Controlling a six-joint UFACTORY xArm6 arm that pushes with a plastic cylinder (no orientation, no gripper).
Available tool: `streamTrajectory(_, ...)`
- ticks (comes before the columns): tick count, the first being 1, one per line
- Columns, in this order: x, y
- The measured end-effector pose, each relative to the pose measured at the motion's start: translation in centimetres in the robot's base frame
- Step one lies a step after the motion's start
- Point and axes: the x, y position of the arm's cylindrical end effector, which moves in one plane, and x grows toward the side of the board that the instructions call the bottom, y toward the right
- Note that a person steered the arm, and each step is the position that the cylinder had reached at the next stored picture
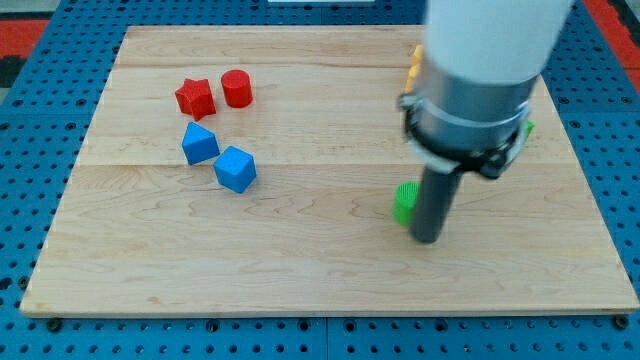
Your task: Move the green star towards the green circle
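A small green block (404,201), shape unclear, lies right of the wooden board's (300,260) centre, touching the image-left side of my tip (426,239). No claw exists: the arm ends in a bare rod. At upper left sit a red star (195,98), red cylinder (236,88) and two blue blocks (200,144) (236,168). Green (527,129) and yellow (413,66) slivers show beside the arm.

Green block (404,201): lower right of centre of the frame, on the wooden board. Only its left part shows; the rest is hidden behind the dark rod, so shape cannot be confirmed as star or circle. Visible part is bright green with a ridged top edge. It sits against the rod's left side, apparently touching.

Second green block (527,129): right of the frame, upper half. Only 1 small green sliver shows past the arm's grey collar. Shape cannot be told. The 2 green pieces lie well apart.
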Motion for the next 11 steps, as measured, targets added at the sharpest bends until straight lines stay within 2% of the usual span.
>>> streamTrajectory(1,-5.3,1.2)
streamTrajectory(2,-6.3,3.5)
streamTrajectory(3,-4.7,12.3)
streamTrajectory(4,-7.5,19.5)
streamTrajectory(5,-11.9,18.6)
streamTrajectory(6,-11.4,13.9)
streamTrajectory(7,-8.9,8.1)
streamTrajectory(8,-7.7,7.9)
streamTrajectory(9,-11.6,13.3)
streamTrajectory(10,-15.1,12.9)
streamTrajectory(11,-12.7,8.0)
